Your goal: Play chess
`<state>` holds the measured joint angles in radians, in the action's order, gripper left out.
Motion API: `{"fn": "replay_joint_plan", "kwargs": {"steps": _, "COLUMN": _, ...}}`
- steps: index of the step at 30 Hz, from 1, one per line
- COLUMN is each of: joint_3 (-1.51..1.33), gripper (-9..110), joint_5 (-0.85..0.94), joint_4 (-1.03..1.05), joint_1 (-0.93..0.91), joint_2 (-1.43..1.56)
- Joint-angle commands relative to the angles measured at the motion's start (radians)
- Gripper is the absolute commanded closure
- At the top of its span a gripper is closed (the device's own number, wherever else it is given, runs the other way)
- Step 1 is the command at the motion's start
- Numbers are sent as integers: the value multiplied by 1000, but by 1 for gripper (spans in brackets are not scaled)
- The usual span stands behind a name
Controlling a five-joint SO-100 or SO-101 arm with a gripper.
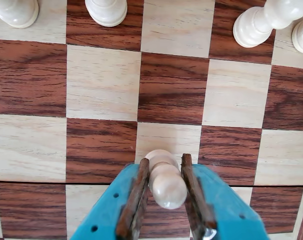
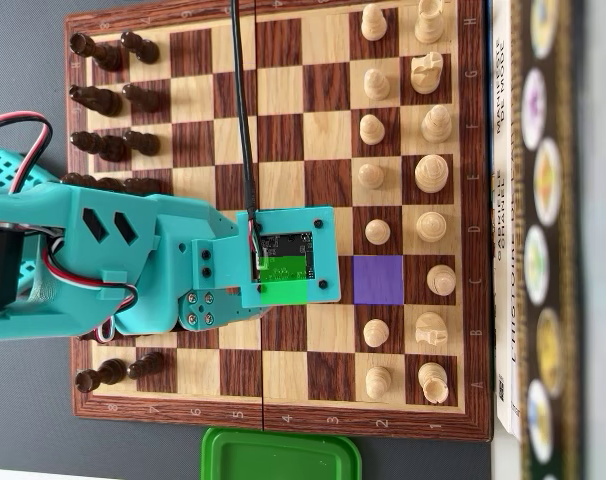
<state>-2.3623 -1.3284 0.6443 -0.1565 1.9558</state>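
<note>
In the wrist view my gripper (image 1: 165, 161), teal with brown pads, is shut on a white pawn (image 1: 166, 182). The pawn's base sits at the near edge of a light square of the chessboard (image 1: 104, 82); I cannot tell whether it touches the board. In the overhead view my arm (image 2: 133, 265) reaches from the left over the board (image 2: 283, 100), and its camera mount hides the gripper and the pawn. A green-tinted square (image 2: 283, 282) lies under the mount. A purple-tinted empty square (image 2: 380, 279) breaks the white pawn row.
White pieces (image 2: 430, 175) fill the two right columns; several show at the top of the wrist view (image 1: 261, 20). Dark pieces (image 2: 108, 145) line the left side. A green lid (image 2: 280, 455) lies below the board and a printed box (image 2: 543, 230) to its right.
</note>
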Motion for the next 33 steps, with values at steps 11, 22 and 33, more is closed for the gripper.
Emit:
{"fn": "replay_joint_plan", "kwargs": {"steps": 11, "joint_3": 5, "gripper": 91, "joint_5": 2, "joint_4": -66, "joint_1": -9, "joint_2": -40}}
{"fn": "replay_joint_plan", "kwargs": {"steps": 22, "joint_3": 6, "gripper": 90, "joint_5": 3, "joint_4": -64, "joint_1": -6, "joint_2": -40}}
{"fn": "replay_joint_plan", "kwargs": {"steps": 33, "joint_3": 11, "gripper": 87, "joint_5": -6, "joint_4": -61, "joint_1": 2, "joint_2": -38}}
